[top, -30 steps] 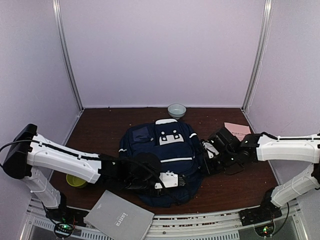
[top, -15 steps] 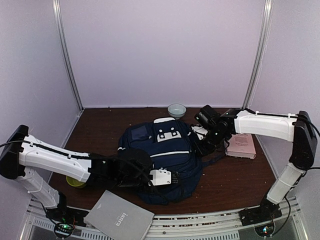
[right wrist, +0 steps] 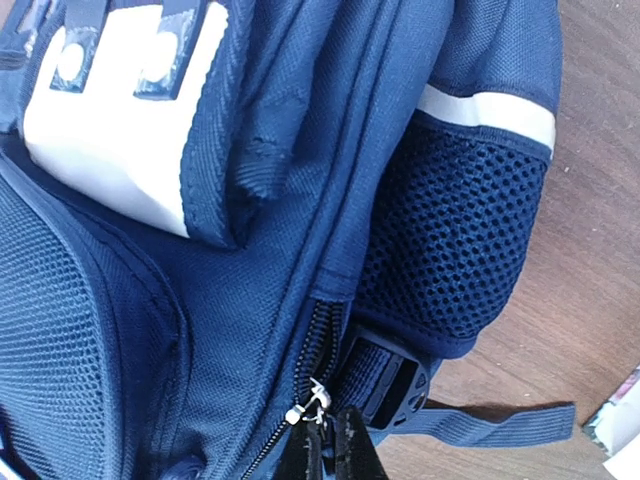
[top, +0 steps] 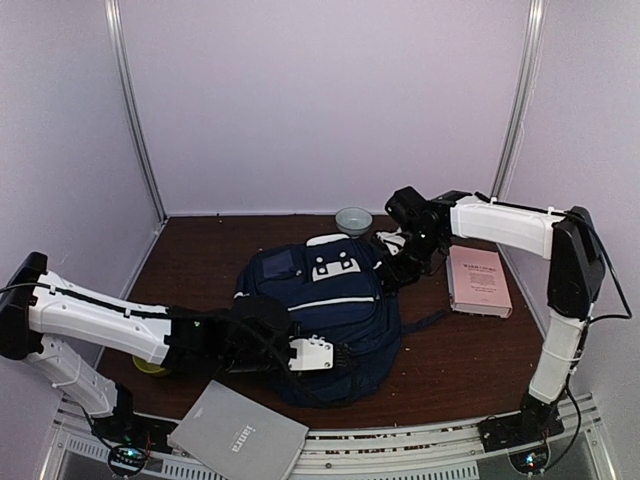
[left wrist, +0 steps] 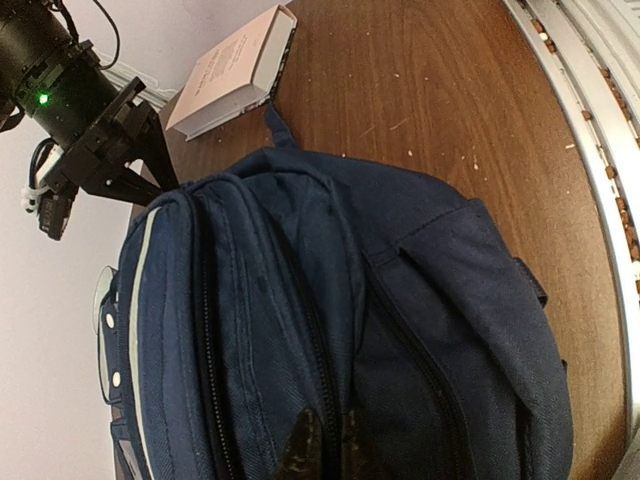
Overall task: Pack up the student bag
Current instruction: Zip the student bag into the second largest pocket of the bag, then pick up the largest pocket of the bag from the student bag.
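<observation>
Two grippers work the student bag (top: 330, 310) lying mid-table. The right gripper (right wrist: 328, 450), jaws together, seems to pinch the zip pull (right wrist: 308, 403) at the bag's two o'clock. The left gripper (left wrist: 325, 450), likewise closed, nips fabric at six. The pink book (top: 478, 280) at three and grey folder (top: 238, 432) at seven lie outside, so packing looks barely begun.

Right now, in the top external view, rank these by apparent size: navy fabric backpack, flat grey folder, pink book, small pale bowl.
Largest to smallest:
1. navy fabric backpack
2. flat grey folder, though it is nearest the camera
3. pink book
4. small pale bowl
</observation>
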### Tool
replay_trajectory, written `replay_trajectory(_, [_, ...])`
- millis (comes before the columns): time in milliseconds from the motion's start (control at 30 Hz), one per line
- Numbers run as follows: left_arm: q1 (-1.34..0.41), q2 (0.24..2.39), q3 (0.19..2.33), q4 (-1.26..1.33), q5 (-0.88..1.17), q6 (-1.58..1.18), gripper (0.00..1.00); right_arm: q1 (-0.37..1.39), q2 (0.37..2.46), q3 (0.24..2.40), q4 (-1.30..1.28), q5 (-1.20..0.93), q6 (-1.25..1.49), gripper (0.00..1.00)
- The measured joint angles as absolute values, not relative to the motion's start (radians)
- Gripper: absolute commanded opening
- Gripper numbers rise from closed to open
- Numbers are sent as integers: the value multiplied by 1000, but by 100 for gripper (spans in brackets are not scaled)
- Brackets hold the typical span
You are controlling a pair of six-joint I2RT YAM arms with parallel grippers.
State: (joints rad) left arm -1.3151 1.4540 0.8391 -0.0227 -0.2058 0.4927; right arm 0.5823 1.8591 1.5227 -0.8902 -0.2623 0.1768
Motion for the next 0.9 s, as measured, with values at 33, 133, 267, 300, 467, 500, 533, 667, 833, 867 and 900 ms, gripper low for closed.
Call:
replay_trajectory(33, [-1315,1452,839,-25,-205,493,0,582,1855,1515,-873,-266,188,0])
replay_trajectory(133, [-1315,1445,840,-37,-205,496,0,575,1839,1468,-793,-274,219,0])
replay_trajectory(267, [-1315,1438,840,-40,-212,499,0,575,1838,1445,-759,-264,271,0])
replay_trajectory(300, [-1315,1436,840,-39,-217,499,0,575,1835,1434,-742,-263,284,0])
replay_trajectory(467, [-1314,1418,831,-41,-227,499,0,575,1818,1348,-639,-265,333,0])
replay_trajectory(500, [-1314,1413,825,-39,-229,499,0,575,1815,1337,-622,-268,345,0])
replay_trajectory(533, [-1314,1410,821,-40,-231,499,0,576,1808,1319,-596,-273,356,1])
replay_trajectory(667, [-1314,1404,817,-48,-234,496,0,576,1749,1195,-436,-291,391,30])
replay_trajectory(833, [-1320,1371,803,-106,-241,471,0,532,1730,1137,-316,-262,401,44])
replay_trajectory(867, [-1329,1357,796,-132,-249,461,0,508,1720,1125,-290,-252,402,45])
replay_trajectory(900, [-1341,1341,785,-157,-259,450,0,480,1700,1106,-263,-249,401,46])
